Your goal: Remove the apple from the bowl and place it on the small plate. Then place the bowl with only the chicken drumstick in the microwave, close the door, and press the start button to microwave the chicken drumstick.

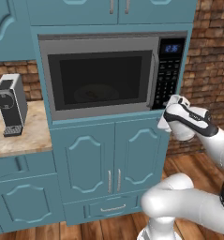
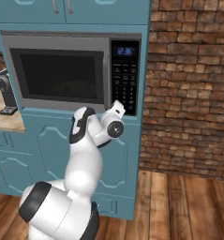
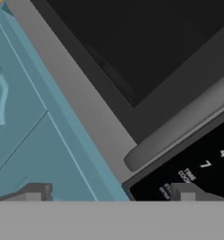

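Glass in the door point(image 1: 100, 77) is hiding nearly everything inside the microwave point(image 1: 114, 75); only a faint pale round shape is showing through, too dim to name. The door is sitting shut. The hand point(image 3: 111, 194) is hovering just by the keypad panel point(image 2: 124, 77), its tips spread wide and holding nothing. A coffee machine point(image 1: 11, 104) is standing on the counter point(image 1: 17, 133) at left, among teal cabinets point(image 1: 108, 161).

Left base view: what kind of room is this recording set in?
A rendered home kitchen, most likely: a built-in microwave set in teal cabinets, and a coffee machine on a stone counter.
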### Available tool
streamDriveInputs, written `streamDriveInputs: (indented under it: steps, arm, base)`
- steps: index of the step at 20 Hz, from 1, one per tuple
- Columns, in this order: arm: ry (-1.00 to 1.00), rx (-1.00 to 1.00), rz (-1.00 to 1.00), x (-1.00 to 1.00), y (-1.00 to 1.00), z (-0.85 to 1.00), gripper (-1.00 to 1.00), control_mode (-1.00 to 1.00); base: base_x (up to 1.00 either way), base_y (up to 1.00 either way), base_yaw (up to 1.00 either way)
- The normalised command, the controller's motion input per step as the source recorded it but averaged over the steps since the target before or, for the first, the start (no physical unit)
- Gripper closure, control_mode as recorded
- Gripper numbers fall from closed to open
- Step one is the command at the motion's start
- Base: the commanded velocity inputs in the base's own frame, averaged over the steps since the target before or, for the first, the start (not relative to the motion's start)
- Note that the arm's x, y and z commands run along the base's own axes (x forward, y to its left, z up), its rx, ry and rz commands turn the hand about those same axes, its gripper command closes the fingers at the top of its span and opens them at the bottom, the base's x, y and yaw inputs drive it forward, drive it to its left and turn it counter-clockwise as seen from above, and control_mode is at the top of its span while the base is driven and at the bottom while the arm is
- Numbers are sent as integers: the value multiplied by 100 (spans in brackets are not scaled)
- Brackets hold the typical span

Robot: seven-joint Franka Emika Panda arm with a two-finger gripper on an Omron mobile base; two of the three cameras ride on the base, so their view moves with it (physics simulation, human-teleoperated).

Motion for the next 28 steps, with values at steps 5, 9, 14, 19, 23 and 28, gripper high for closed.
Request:
streamDriveInputs:
  steps: [5,9,14,19,23,28]
  arm:
    - [0,0,0,28,-1,-8,-100,-100]
    - [0,0,0,28,0,-11,-100,-100]
    - [0,0,0,26,0,-17,-100,-100]
    - [0,0,0,23,0,-19,-100,-100]
    - [0,0,0,22,0,-19,-100,-100]
    - [0,0,0,22,0,-14,-100,-100]
  base:
    - [0,0,0]
    - [0,0,0]
    - [0,0,0]
    - [0,0,0]
    - [0,0,0]
    - [0,0,0]
